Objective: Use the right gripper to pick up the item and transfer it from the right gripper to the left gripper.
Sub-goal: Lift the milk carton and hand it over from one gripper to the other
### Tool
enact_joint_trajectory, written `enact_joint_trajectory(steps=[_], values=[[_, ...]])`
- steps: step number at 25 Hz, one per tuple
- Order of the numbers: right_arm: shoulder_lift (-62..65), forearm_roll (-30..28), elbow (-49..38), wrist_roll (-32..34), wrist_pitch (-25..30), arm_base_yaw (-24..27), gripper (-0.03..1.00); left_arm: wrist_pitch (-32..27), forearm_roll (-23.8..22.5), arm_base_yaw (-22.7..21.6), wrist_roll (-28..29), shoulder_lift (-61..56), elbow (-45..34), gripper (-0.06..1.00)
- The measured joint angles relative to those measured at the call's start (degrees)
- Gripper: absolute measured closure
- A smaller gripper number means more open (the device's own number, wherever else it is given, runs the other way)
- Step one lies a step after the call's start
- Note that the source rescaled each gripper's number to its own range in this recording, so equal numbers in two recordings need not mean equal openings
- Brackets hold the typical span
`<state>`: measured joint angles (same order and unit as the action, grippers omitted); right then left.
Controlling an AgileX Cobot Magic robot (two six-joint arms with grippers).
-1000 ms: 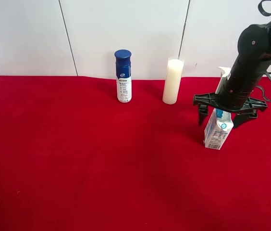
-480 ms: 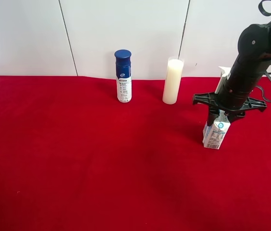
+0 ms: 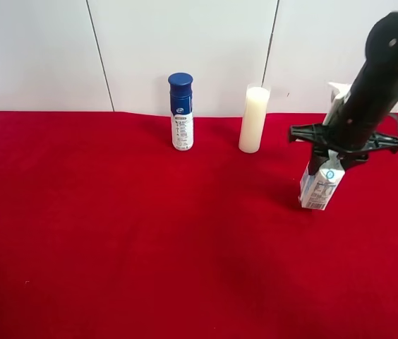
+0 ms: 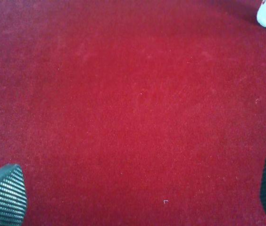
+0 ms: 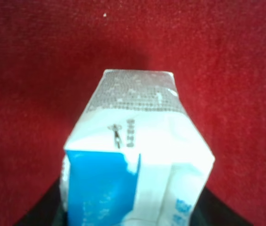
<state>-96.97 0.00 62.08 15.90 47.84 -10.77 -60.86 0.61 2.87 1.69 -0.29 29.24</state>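
The small rectangular cardboard carton [image 3: 320,189] is white with light-blue print and a black barcode; the cloth-covered desk [image 3: 114,233] is plain deep red. The spray can [image 3: 181,127] is white with a dark-blue cap, the tall cylinder [image 3: 253,120] cream-white.

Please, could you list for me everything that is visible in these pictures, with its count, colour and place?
cloth: one, red, covers the whole table.
wall panels: white, behind the table.
spray can: one, white with blue cap, upright near the far edge.
cylinder: one, cream-white, upright beside the spray can, not touching it.
carton: one, white with light-blue print, upright, held at its top.
right pincer: one, black, shut on the carton.
left pincer: one, black, open above bare cloth.
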Motion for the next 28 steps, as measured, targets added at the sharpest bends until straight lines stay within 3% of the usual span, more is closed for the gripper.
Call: enact_joint_trajectory(steps=[10, 19, 28], values=[[7.7, 1.2, 0.0, -7.6, 6.3, 0.0, 0.97, 0.0, 0.0, 0.0, 0.0, 0.0, 0.0, -0.06], [10.1, 9.5, 0.0, -18.9, 8.8, -0.1, 0.97, 0.0, 0.0, 0.0, 0.0, 0.0, 0.0, -0.06], [10.1, 13.3, 0.0, -28.5, 8.8, -5.4, 0.97, 0.0, 0.0, 0.0, 0.0, 0.0, 0.0, -0.06]])
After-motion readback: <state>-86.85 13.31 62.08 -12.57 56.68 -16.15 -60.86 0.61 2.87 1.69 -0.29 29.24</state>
